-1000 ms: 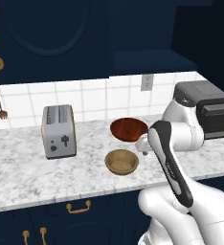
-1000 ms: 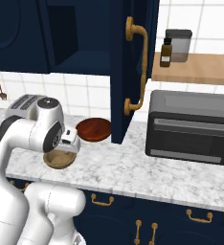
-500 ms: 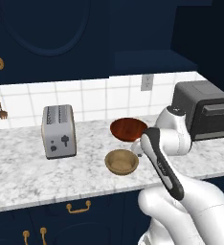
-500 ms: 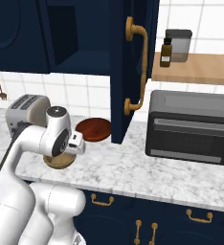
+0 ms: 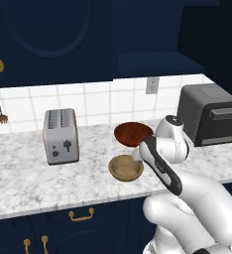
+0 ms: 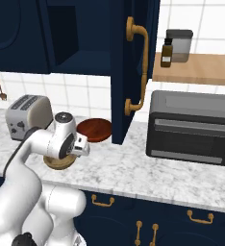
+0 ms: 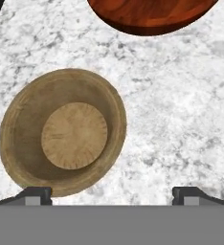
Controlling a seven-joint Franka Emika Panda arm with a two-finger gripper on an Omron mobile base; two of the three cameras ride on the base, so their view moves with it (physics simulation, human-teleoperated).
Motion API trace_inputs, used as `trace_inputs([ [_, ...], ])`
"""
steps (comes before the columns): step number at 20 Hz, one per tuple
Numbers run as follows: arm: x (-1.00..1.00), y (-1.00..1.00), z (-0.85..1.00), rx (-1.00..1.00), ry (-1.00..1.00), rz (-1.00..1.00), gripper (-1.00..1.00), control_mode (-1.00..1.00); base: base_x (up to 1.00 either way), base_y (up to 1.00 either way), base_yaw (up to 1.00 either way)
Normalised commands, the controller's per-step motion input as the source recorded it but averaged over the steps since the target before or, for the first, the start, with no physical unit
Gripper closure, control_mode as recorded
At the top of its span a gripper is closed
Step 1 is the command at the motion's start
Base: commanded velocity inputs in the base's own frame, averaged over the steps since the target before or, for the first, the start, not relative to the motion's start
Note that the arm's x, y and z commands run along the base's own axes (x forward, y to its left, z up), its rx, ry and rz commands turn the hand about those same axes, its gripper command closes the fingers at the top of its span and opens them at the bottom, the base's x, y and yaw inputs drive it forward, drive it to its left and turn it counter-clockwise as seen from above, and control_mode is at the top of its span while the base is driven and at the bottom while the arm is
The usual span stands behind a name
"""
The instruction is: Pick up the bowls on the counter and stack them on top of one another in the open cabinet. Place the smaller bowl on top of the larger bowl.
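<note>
**Arm folded low, jaws wide**

We see the white arm bent sharply at the elbow, its forearm sloping down and its wrist turned so the hand looks straight downward. The gripper (image 7: 112,194) has its jaws spread fully apart, the two dark fingertips (image 7: 35,194) standing at opposite sides with nothing between them.

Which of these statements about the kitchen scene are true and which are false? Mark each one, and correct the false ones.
1. Both bowls sit on the counter. True.
2. The tan bowl is stacked inside the brown bowl. False: they sit apart, side by side.
3. The tool is open and holds nothing. True.
4. The toaster stands between the two bowls. False: it stands off to one side of both.
5. A bottle stands on the wooden shelf. True.
</note>
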Motion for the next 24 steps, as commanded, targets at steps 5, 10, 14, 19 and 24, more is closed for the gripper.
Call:
trace_inputs([
  [5,0.2,0.0,-0.25,0.0,0.0,0.0,-1.0,-1.0,0.0,0.0,0.0],
  [10,0.18,0.04,-0.34,0.0,0.01,0.0,-1.0,-1.0,0.0,0.0,0.0],
  [14,0.19,0.1,-0.25,0.0,0.0,0.0,-1.0,-1.0,0.0,0.0,0.0],
  [19,0.17,0.08,-0.27,0.0,0.03,0.0,-1.0,-1.0,0.0,0.0,0.0],
  [24,0.12,0.0,-0.23,0.0,0.02,0.0,-1.0,-1.0,0.0,0.0,0.0],
])
